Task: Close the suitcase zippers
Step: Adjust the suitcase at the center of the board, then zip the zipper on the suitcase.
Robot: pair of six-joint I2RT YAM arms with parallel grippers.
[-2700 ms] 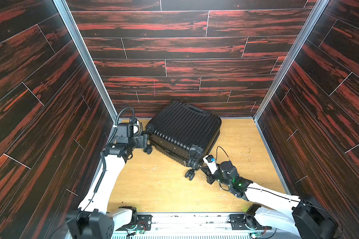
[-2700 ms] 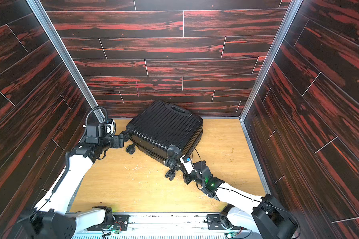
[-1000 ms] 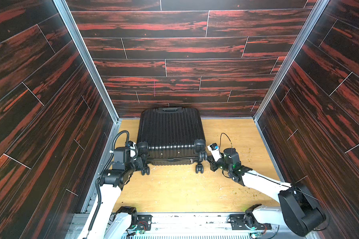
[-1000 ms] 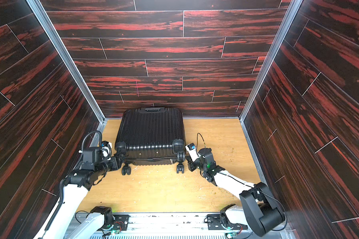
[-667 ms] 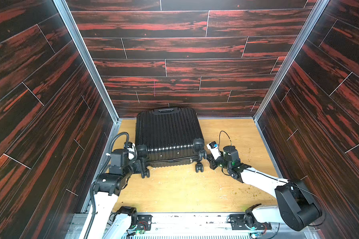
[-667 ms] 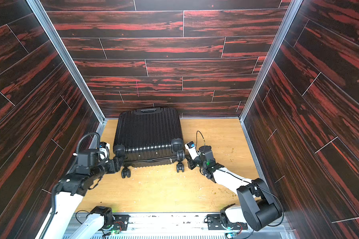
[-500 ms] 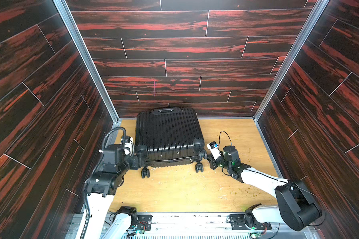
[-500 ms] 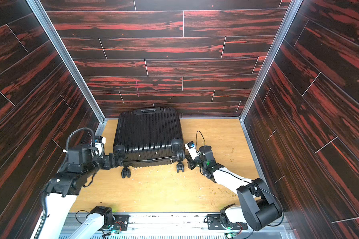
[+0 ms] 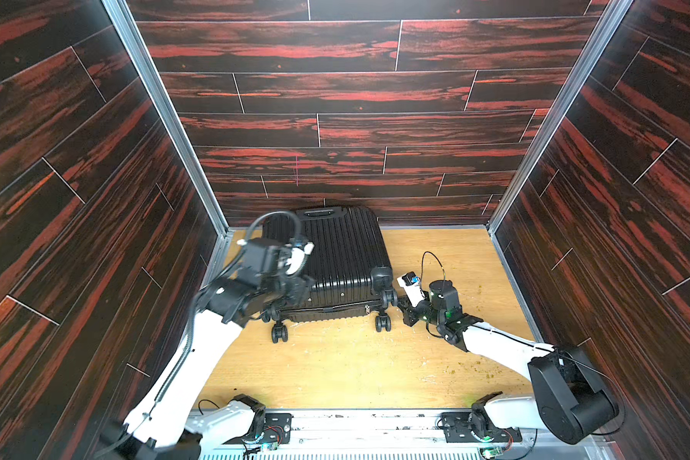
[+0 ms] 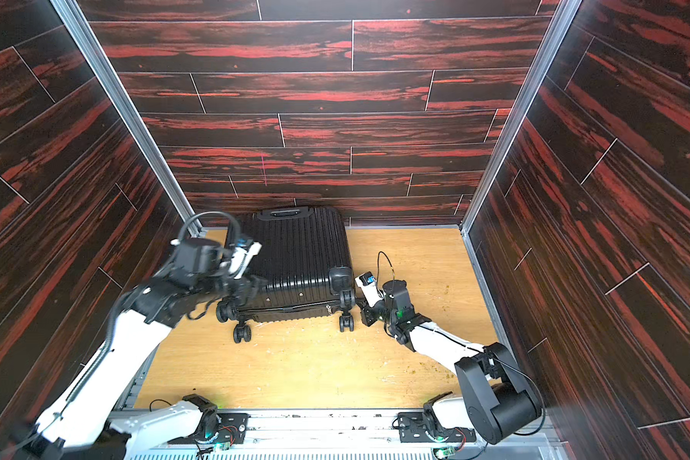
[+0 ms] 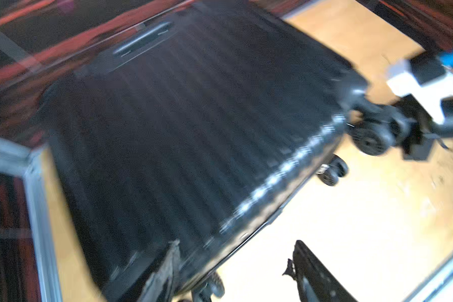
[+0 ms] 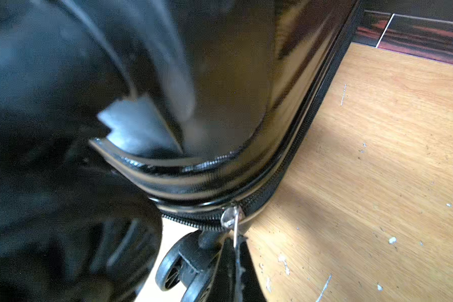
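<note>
left gripper [image 9: 295,286]: risen, opened, now over suitcase [image 9: 343,247] | suitcase: turned square

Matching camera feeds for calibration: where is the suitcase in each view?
Top view: suitcase, mid-frame by the back wall.
Top view: same spot, left of centre.
Left wrist: ribbed shell fills the frame, blurred.
Right wrist: glossy corner and zipper seam, close up.
Shared landmark: its near right caster.

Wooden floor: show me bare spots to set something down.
Bare: the broad strip between suitcase and near rail; also right of the suitcase, up to the back wall. Crowded: its wheeled corners, where left arm and right arm reach in.
</note>
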